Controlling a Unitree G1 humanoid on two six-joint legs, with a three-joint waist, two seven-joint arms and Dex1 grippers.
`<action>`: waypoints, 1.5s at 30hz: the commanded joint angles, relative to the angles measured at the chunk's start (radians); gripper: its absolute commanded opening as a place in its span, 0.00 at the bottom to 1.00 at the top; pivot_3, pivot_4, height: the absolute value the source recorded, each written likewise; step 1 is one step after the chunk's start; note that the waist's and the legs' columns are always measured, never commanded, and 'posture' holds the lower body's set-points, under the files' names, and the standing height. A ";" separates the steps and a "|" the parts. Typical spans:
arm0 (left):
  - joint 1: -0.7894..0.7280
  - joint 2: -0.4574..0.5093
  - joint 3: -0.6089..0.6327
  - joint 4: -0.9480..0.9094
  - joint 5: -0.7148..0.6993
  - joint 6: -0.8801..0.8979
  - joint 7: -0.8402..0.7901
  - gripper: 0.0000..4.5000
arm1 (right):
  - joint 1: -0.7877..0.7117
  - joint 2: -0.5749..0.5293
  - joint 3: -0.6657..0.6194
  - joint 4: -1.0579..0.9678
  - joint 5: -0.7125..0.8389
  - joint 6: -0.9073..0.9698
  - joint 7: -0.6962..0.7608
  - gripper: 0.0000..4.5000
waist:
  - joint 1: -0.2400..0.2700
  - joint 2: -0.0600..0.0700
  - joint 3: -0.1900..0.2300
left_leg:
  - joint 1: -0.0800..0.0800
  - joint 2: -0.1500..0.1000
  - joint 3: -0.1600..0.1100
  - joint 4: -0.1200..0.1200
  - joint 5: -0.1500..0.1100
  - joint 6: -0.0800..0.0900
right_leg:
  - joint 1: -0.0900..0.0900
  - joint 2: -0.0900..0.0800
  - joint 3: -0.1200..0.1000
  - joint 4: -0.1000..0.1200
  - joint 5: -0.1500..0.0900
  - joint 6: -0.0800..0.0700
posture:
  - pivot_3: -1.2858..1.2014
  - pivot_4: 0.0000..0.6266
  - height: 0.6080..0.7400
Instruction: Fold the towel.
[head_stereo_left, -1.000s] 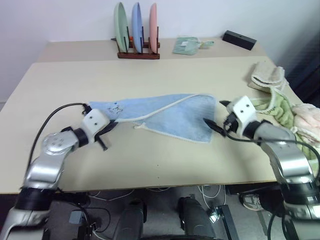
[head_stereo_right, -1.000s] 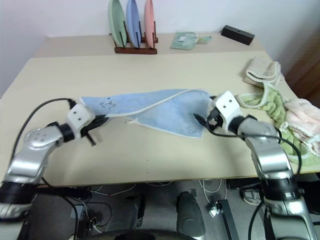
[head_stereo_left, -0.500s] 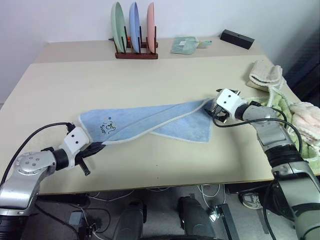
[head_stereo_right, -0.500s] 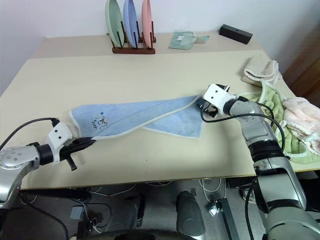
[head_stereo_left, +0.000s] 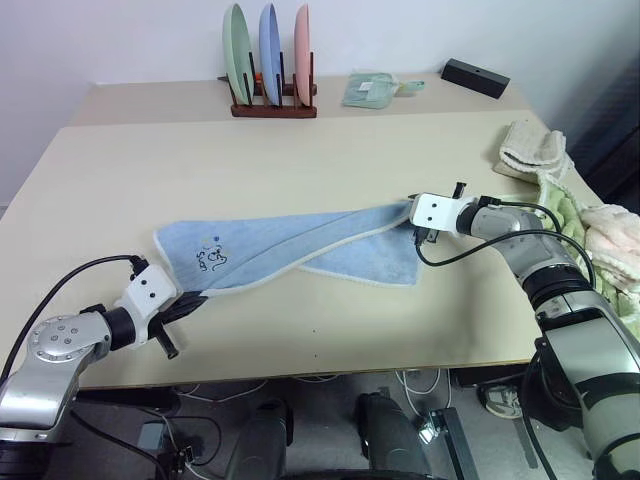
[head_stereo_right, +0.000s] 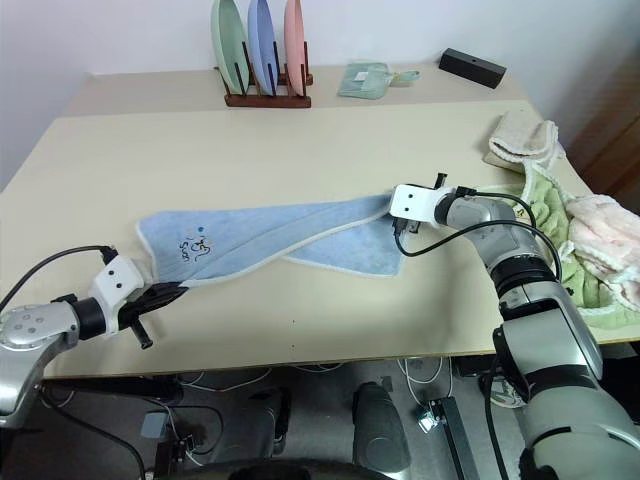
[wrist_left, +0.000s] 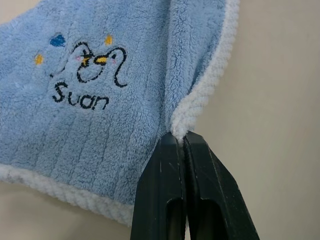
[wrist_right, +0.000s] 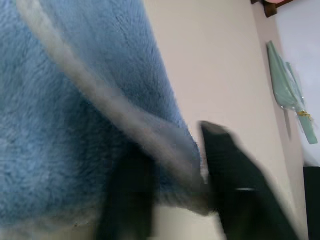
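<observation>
Where its ribbed hem bunches, the fluffy towel (head_stereo_left: 280, 245) twists.

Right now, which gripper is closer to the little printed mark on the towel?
Left. The left gripper is shut on the towel's hem right beside the printed mark. The right gripper pinches the opposite end, across the towel from the mark.

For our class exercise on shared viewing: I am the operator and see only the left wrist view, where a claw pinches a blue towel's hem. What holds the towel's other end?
Observer: The right claw is shut on the towel at its opposite corner.
Operator: Does the towel lie flat?
Observer: No. It stretches slantwise across the table, one long edge folded over.
Operator: Anything near that claw?
Observer: A heap of green and cream towels at the table's right edge.
</observation>
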 joint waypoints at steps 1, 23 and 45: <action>-0.032 -0.023 0.029 0.014 0.012 -0.038 0.046 0.00 | -0.010 -0.040 -0.036 -0.068 0.011 -0.023 -0.014 0.02 | 0.000 0.000 0.000 | 0.000 0.000 0.000 0.000 0.000 0.000 | 0.000 0.000 0.000 0.000 0.000 0.000 | 0.52 0.24 1.00; -1.013 -0.066 0.008 0.792 0.097 -0.390 0.216 0.00 | -0.316 -0.179 -0.159 -0.206 0.115 0.043 0.045 0.02 | -0.026 0.001 0.001 | -0.016 -0.001 0.002 -0.001 0.004 -0.006 | -0.020 -0.002 0.000 0.006 0.000 0.002 | 0.52 0.24 1.00; 0.094 0.197 0.251 -0.083 -0.246 0.238 -0.207 0.00 | 0.905 -0.474 -0.469 -1.346 0.659 0.793 0.600 0.02 | 0.025 0.004 0.005 | 0.002 0.000 0.003 0.005 -0.001 0.003 | -0.001 -0.003 -0.001 0.011 -0.008 -0.008 | 0.52 0.24 1.00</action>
